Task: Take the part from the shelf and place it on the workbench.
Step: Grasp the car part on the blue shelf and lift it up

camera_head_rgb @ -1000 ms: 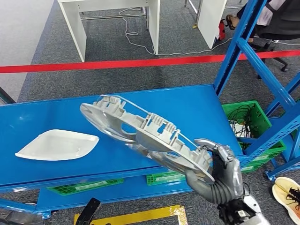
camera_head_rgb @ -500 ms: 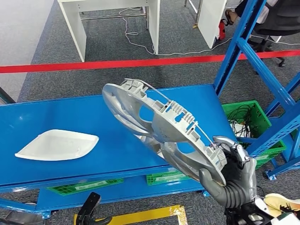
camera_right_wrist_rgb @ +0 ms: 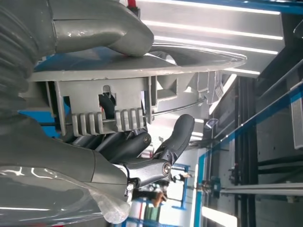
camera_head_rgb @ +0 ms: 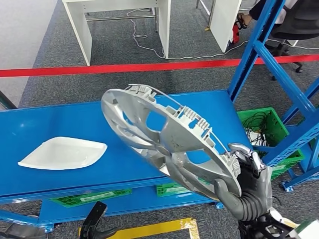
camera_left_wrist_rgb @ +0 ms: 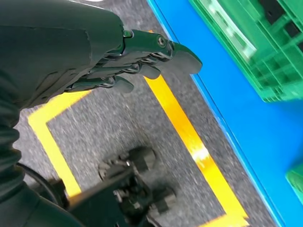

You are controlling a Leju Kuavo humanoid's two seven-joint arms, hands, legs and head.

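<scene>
Above the blue workbench, the right robot hand grips the tilted part.

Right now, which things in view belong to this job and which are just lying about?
Job: silver wheel cover, right hand gripping its rim, blue workbench.
Lying about: white panel on the workbench, green crates, red tape, white desk.
</scene>
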